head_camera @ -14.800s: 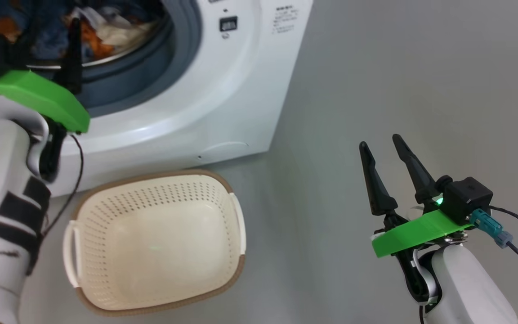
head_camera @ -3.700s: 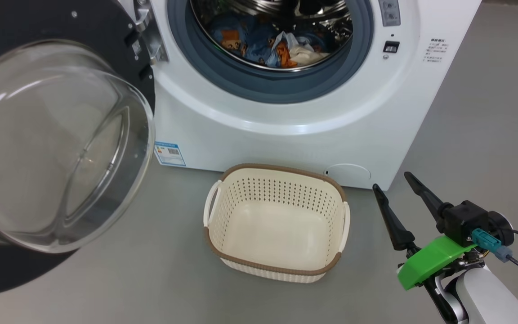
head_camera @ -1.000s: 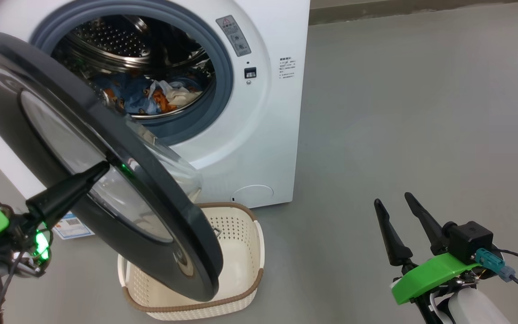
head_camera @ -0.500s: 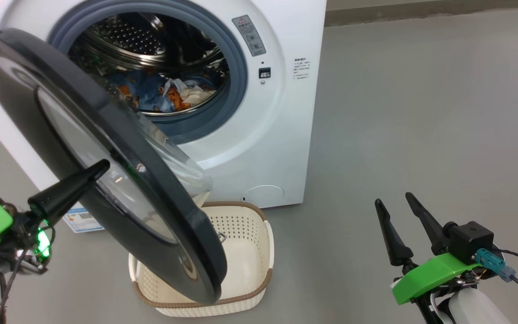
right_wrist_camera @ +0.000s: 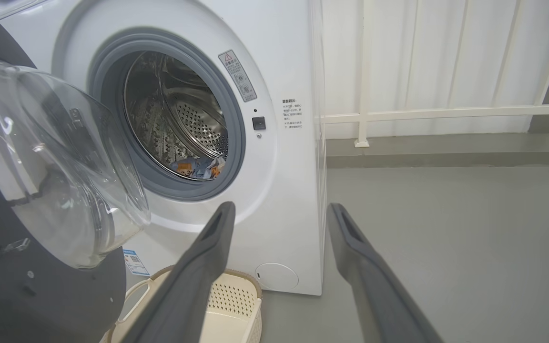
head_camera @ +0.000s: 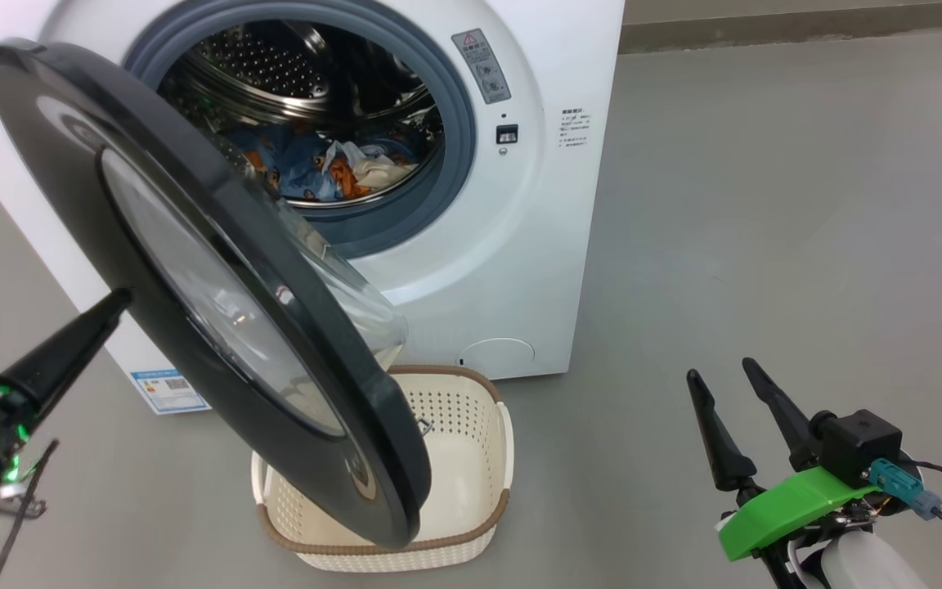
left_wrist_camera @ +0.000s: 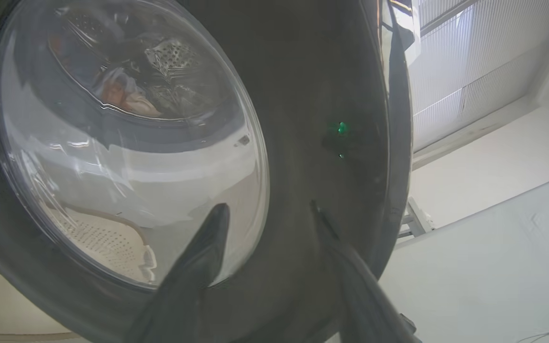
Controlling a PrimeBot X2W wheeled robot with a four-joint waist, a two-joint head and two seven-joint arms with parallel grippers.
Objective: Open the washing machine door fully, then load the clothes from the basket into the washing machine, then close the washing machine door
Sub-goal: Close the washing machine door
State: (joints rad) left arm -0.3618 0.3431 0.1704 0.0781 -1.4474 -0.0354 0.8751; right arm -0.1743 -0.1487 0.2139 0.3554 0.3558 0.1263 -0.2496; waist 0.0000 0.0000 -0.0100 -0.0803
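The washing machine door (head_camera: 217, 311) hid the far-left of the basket (head_camera: 483, 384), the left of the drum (head_camera: 275, 61) and some clothes (head_camera: 307, 168). Left of the door, the left gripper (head_camera: 103, 315) was cut off by the edge. The label (head_camera: 481, 65) right of the door was unreadably small.

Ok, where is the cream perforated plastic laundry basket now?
The cream basket sits on the grey floor at the head view's lower centre, just in front of the white front-loading washing machine, partly hidden behind its half-open black-ringed glass door.

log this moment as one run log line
step: shut door | door: partly open | clothes: in drum | basket: empty | left gripper: open, at door front | right gripper: open, empty
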